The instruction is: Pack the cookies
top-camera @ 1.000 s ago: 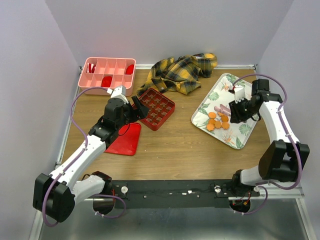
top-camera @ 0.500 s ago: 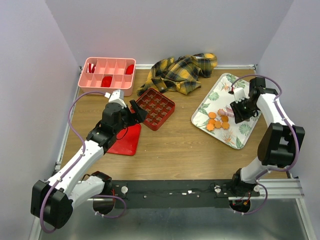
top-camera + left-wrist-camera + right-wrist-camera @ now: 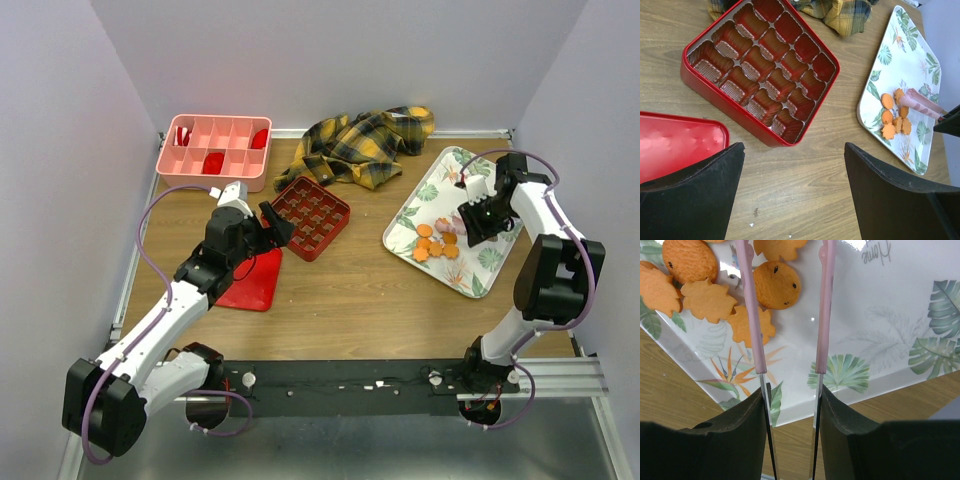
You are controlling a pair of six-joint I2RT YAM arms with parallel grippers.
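Observation:
Several small orange cookies [image 3: 436,241] lie in a cluster on the leaf-patterned tray [image 3: 481,262]; they also show in the right wrist view [image 3: 774,285] and the left wrist view [image 3: 894,120]. My right gripper [image 3: 472,222] [image 3: 792,390] is shut on pink-tipped tongs [image 3: 825,315], whose open arms reach over the cookies, one cookie between them. The red gridded box [image 3: 313,216] [image 3: 760,65] sits mid-table with empty cells. My left gripper [image 3: 272,224] [image 3: 794,147] is open and empty, well above the wood beside the box's near edge.
The box's red lid [image 3: 248,280] [image 3: 675,142] lies flat under the left arm. A pink divided bin [image 3: 200,140] with dark-red pieces stands at the back left. A plaid cloth [image 3: 365,140] is bunched at the back. The tray [image 3: 880,315] sits near the right wall.
My right gripper has moved slightly down toward the tray with the tongs. My left arm pulled back a little to the left, then stayed still.

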